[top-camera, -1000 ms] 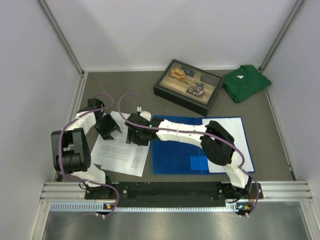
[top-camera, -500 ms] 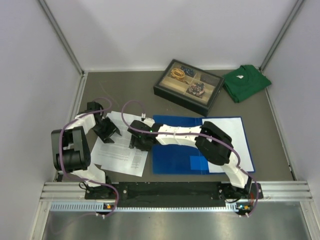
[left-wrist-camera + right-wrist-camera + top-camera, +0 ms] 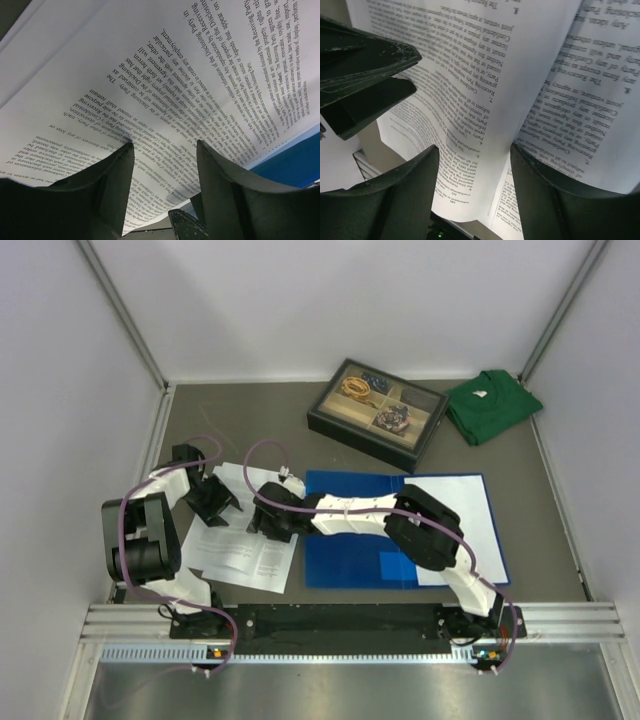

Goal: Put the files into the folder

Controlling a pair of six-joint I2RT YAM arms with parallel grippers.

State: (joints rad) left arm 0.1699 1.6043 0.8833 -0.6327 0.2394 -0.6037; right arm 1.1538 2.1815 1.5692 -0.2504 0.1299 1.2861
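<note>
Paper fills both wrist views. From above, we see the files [image 3: 238,545] lying as a loose, fanned stack on the table [image 3: 300,440], just at 9 o'clock of the folder [image 3: 350,550]. Their right edge lies close to its left border, with a narrow gap showing lower down; we cannot tell whether it touches or overlaps the border higher up. The folder lies open and flat, and a white sheet [image 3: 470,525] covers its 3 o'clock side. The left gripper [image 3: 216,504] sits over the stack's 11 o'clock corner and the right gripper [image 3: 268,523] over its 2 o'clock part, near each other. In the left wrist view the fingers [image 3: 107,185] stand moderately apart with nothing pinched between them, their tips at a curved printed sheet; a strip of blue shows at 4 o'clock. In the right wrist view the fingers [image 3: 395,200] are likewise partly spread and hold nothing, with two overlapping printed sheets beyond the gap and the other gripper at 10 o'clock. A black-framed tray [image 3: 355,443] stands at 12 o'clock of the folder and a folded green shirt [image 3: 492,403] at 1 o'clock, both well apart from the papers.
</note>
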